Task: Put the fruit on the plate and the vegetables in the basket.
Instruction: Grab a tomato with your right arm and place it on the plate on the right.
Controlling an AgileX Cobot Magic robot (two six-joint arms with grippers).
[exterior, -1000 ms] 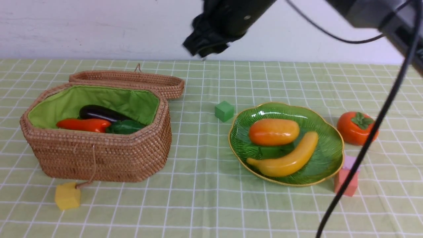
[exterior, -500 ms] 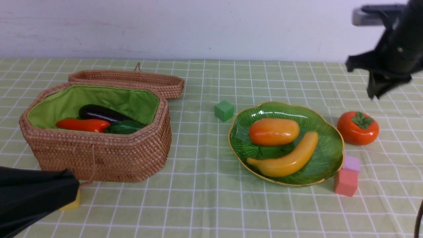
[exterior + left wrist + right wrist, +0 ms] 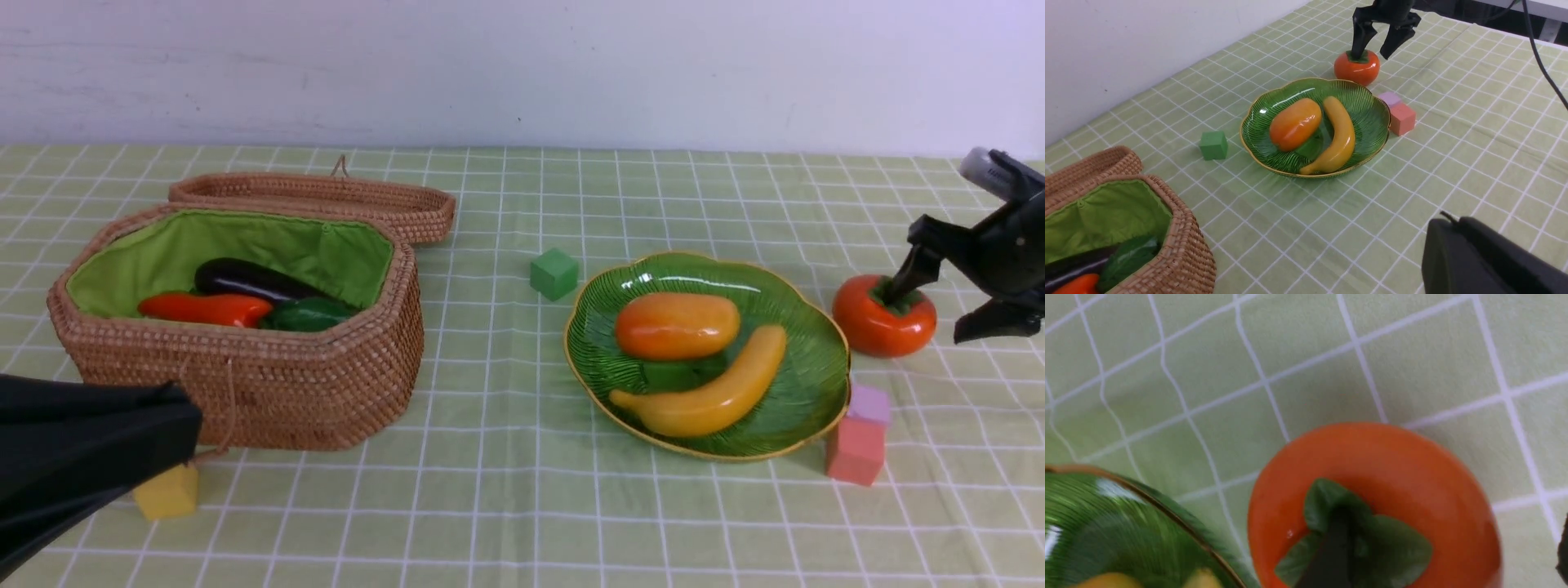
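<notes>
Over toward the right edge of the surface (image 3: 506, 506), the right pincer (image 3: 931, 306) is wide open, coming in low from the right at the persimmon (image 3: 882, 327). One dark finger is over the green calyx (image 3: 1396, 547), while the other is out past the fruit's right side, apart from it. I can't tell whether the first finger actually touches the calyx. The persimmon sits upright on the checked cloth, just beyond the plate's right rim.

The plate (image 3: 584, 351) lies right of the middle of the surface, with the mango (image 3: 678, 327) on its farther, left part and the banana (image 3: 710, 396) curving along nearer the front. Beside the plate's right rim, a lilac cube (image 3: 869, 405) is just behind a salmon-pink cube (image 3: 856, 452). A green cube (image 3: 554, 273) is off the plate's far left side, between it and the basket.

The big wicker basket (image 3: 245, 384) stands open toward the left edge, its green lining showing. In it I see the eggplant (image 3: 253, 280), a long red vegetable (image 3: 204, 309) and a dark green vegetable (image 3: 310, 314). The lid (image 3: 326, 200) lies behind, toward the far edge.

At the near left corner the left arm (image 3: 82, 465) reaches in above the surface, its pincer (image 3: 1453, 228) closed and well away from the persimmon. The yellow cube (image 3: 167, 492) is in front of the basket, partly hidden by that arm.
</notes>
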